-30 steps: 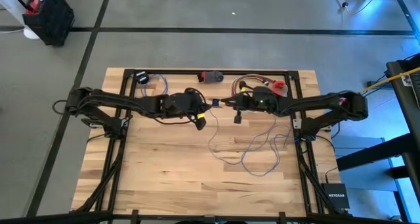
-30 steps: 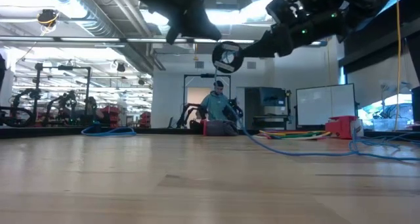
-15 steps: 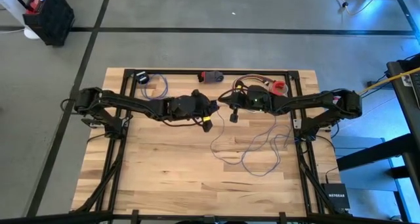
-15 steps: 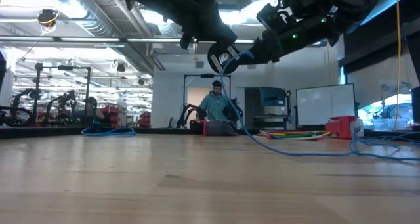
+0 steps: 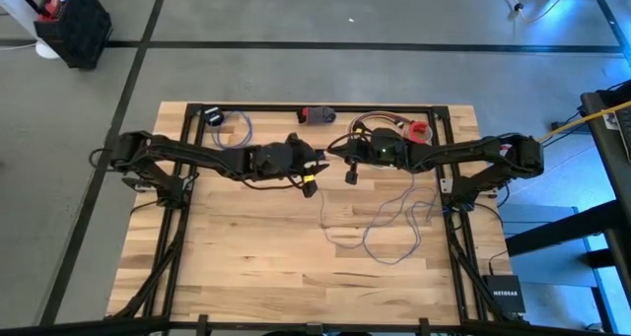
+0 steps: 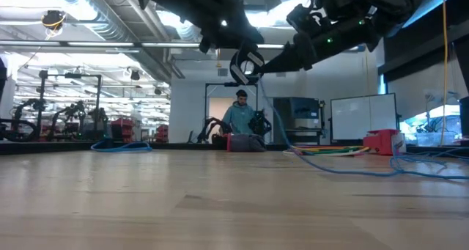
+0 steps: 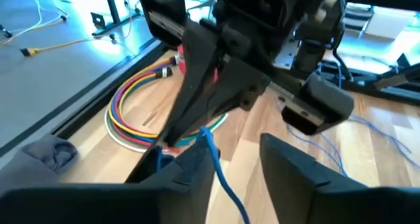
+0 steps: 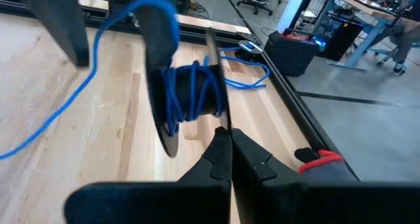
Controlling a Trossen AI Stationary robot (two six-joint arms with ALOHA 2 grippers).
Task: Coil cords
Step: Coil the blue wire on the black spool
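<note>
Both hands meet mid-air, right hand (image 8: 223,142) pinching the wire-wound disc (image 8: 180,99).

Both arms reach inward toward the far middle of the surface, raised above it. Left gripper (image 5: 317,164) has its fingers (image 7: 298,165) spread apart, tips close to the right gripper (image 5: 340,159). Right gripper's fingers (image 8: 226,155) are pressed together, pointing at the left arm.
</note>
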